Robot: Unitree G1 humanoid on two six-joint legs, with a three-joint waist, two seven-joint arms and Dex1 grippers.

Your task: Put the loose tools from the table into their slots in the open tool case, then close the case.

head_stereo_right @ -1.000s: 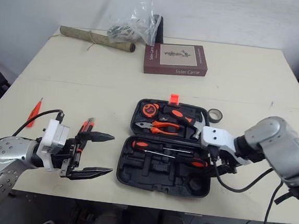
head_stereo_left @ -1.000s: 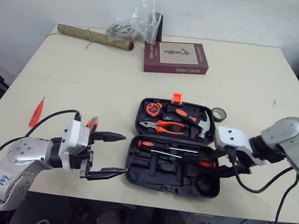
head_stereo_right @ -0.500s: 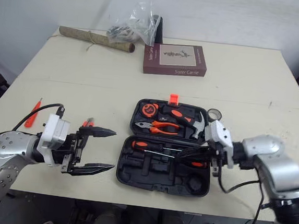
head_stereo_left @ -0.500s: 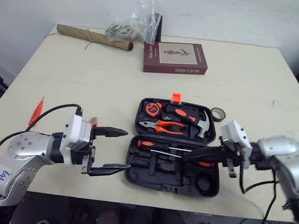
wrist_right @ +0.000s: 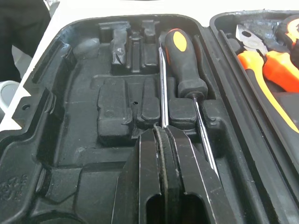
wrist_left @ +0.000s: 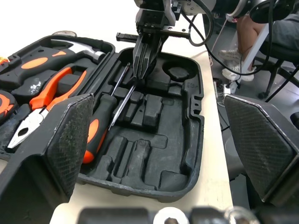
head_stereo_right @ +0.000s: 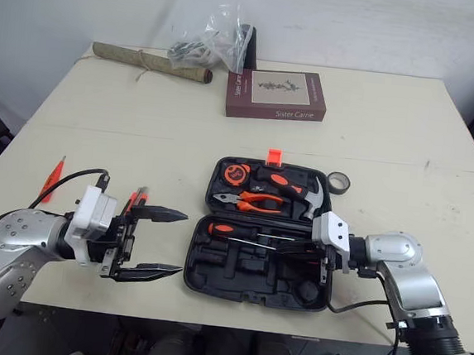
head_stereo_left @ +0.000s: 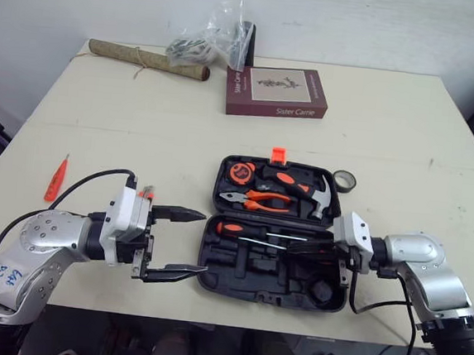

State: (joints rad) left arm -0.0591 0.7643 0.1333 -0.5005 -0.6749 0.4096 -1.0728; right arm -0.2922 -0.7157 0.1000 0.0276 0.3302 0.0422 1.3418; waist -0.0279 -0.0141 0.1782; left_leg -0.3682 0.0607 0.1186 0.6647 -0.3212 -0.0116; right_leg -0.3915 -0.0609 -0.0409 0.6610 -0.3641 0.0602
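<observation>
Plain workroom: cream table [head_stereo_left: 142,128], book [head_stereo_left: 278,91]

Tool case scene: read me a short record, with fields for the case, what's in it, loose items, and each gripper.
case: open, on the table
far half: tape measure, pliers, hammer
near half: screwdriver, thin shaft beside it, several empty slots
loose: red screwdriver at the table's left; orange tool by the left gripper; tape roll beside the case
left gripper: open, at the case's left end
right gripper: shut, tips at the thin shaft
</observation>
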